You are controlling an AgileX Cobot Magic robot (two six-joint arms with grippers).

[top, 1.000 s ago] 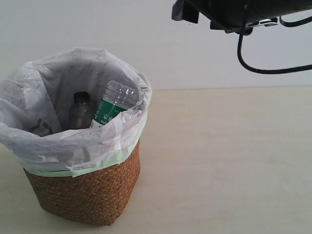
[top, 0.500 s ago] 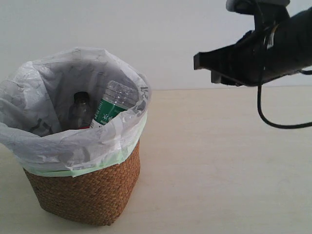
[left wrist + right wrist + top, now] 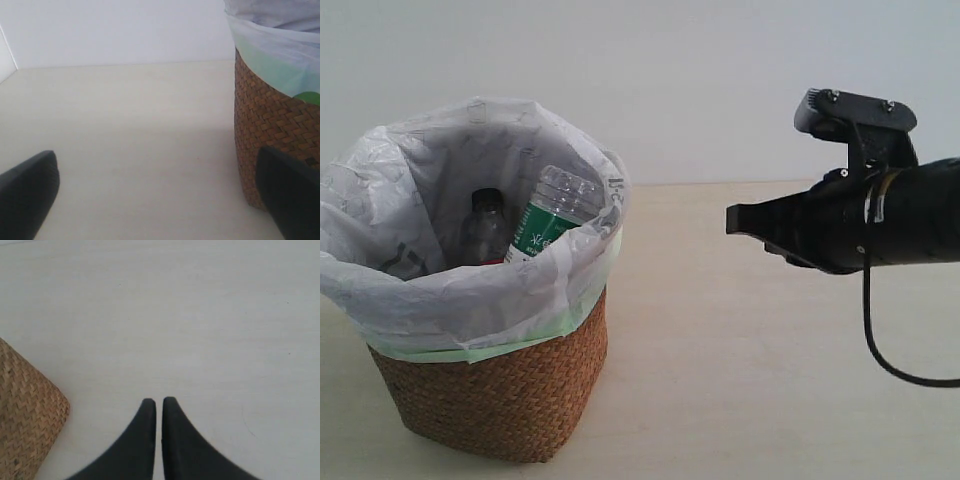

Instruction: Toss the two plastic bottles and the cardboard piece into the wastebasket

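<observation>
The wicker wastebasket with its crinkled white bag stands at the left of the exterior view. Both plastic bottles sit inside it: the green-labelled one leans against the rim, the black-capped one stands behind it. The cardboard piece is hidden. My right gripper hangs to the right of the basket, above the table, shut with nothing between its fingers; its wrist view shows the two fingertips nearly touching and a basket corner. My left gripper is open and held well above the table beside the basket wall.
Pale tabletop stretches to the right of and in front of the basket. A white wall stands behind. A black cable loops under the right arm.
The right arm has come down from the top edge of the exterior view and drawn back to the right. The basket and bottles have not moved.
</observation>
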